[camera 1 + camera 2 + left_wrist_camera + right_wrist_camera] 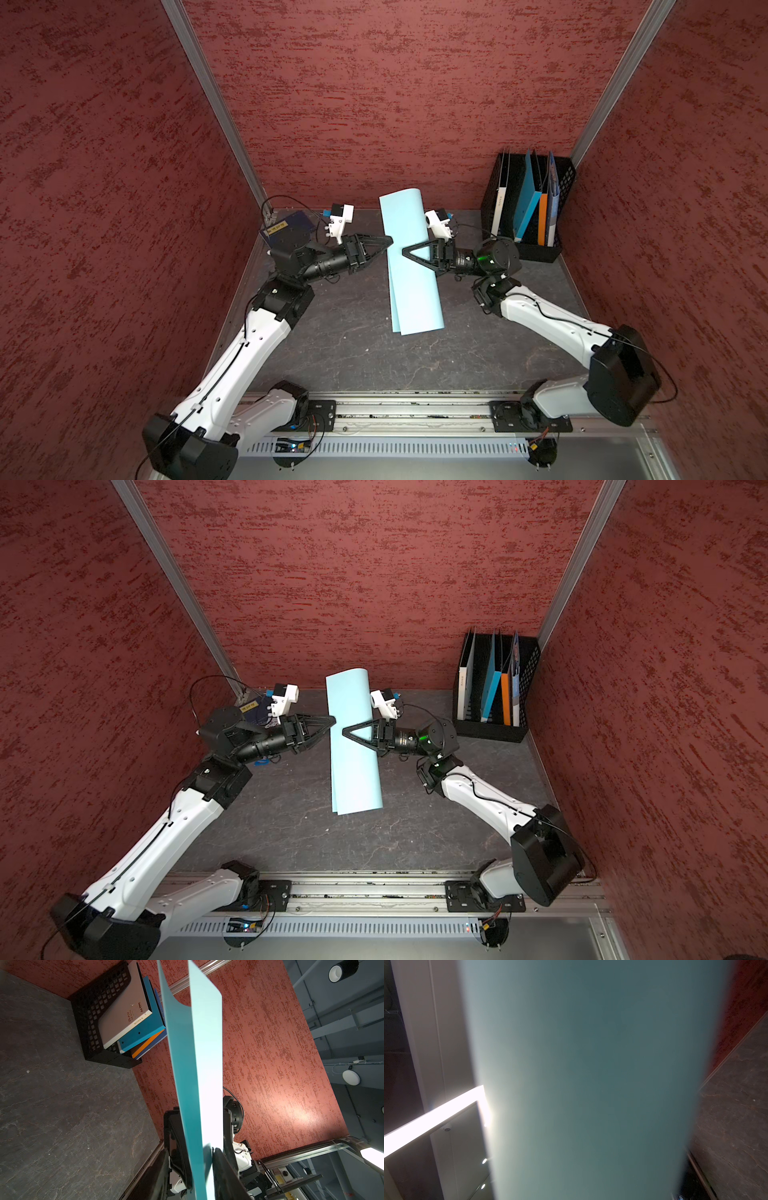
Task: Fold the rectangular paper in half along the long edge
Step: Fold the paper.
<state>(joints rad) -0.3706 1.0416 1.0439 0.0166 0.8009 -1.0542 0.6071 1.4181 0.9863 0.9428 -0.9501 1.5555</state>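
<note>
**Both top views.** The pale blue paper (413,286) (355,771) is held over the middle of the dark surface (353,361), bent double along its length. The rounded bend appears to face my right arm (552,316), and the two loose long edges face my left arm (249,345). The far end rises in front of the back wall (415,104).

**Left jaws.** Part open, around both loose edges partway along the sheet. In the left wrist view the two layers (195,1064) meet between them and part farther out.

**Right jaws.** Laid across the top layer from the bent side, with the tips past the sheet's middle. Blurred paper (591,1064) fills the right wrist view, so I cannot tell whether they grip.

**Surroundings.** A black file box (567,183) with folders stands in the far right corner. A dark blue booklet (286,226) lies in the far left corner.
</note>
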